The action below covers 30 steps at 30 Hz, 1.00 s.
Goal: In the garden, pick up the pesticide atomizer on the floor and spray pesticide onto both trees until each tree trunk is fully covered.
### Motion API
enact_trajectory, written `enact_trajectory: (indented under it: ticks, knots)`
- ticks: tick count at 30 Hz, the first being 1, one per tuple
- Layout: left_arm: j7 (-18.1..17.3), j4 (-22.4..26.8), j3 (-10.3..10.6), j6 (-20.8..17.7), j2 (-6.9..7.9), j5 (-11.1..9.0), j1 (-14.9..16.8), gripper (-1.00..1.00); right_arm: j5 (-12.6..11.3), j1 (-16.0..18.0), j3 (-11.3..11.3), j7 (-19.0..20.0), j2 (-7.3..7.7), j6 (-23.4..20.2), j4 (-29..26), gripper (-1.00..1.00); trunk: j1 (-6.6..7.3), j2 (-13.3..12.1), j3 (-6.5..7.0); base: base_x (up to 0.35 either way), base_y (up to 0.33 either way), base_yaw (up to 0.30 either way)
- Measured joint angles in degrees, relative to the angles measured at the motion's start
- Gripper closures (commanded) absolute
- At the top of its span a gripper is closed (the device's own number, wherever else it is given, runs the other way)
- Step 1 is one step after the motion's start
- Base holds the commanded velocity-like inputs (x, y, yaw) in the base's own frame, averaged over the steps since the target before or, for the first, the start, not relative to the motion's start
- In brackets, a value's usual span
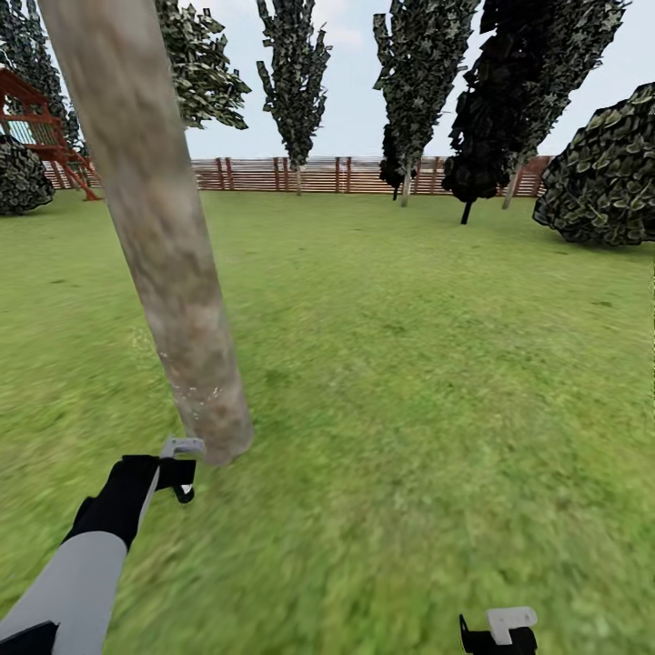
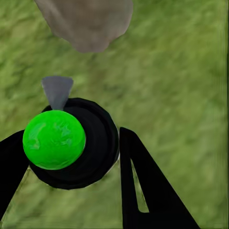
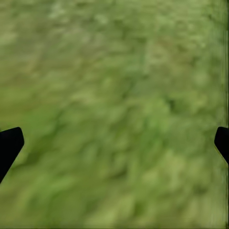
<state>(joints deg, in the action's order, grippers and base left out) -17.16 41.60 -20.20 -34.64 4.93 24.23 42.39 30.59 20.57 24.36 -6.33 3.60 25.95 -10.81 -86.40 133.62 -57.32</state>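
Your left gripper [image 2: 71, 157] has its jaws closed on the pesticide atomizer [image 2: 78, 143], a dark bottle with a bright green top here, its grey nozzle aimed at the tree trunk [image 1: 164, 246] base just beyond the jaws. Your right gripper [image 3: 114, 143] hangs over lawn [image 1: 437, 364], jaws wide and empty.

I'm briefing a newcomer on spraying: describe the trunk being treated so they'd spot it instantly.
On the wide lawn before the slatted wooden fence, find the nearest trunk, leaning through the head view's left side. The left claw sits by its base. Unlike the dark, thin-stemmed trees at the fence, it is thick, bare, pale grey-brown.
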Motion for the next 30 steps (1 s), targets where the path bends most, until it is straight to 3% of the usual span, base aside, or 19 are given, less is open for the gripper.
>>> enact_trajectory:
  ticks: [9,12,18,22,30]
  knots:
    - [-0.23,7.66,0.07,-1.43,-0.31,-0.29,0.25,1.0,0.0,0.0,-0.01,0.0,-0.07,-0.02,0.0,-1.0,0.0,0.0,0.0,-0.068,-0.259,0.16]
    - [-0.28,10.05,0.26,-3.9,-1.46,-0.28,0.27,1.0,0.0,0.0,-0.03,0.0,-0.08,0.0,0.0,-1.0,0.0,0.0,0.0,-0.205,-0.147,0.276]
    - [-0.54,13.33,4.95,-7.09,-1.93,-0.4,0.93,1.0,-0.01,0.0,-0.08,0.0,-0.12,0.05,0.0,-1.0,0.0,0.0,0.0,-0.02,-0.014,0.277]
    - [-0.8,13.76,7.24,-12.98,-1.98,-0.52,5.33,1.0,0.0,0.0,-0.02,0.0,-0.13,0.06,0.0,-1.0,0.0,0.0,0.01,-0.001,-0.001,0.273]
    - [-5.55,13.45,8.24,-15.86,-1.9,-0.48,8.43,1.0,0.0,0.0,-0.01,0.01,-0.09,0.04,0.01,-1.0,0.0,0.0,0.0,0.0,0.0,0.034]
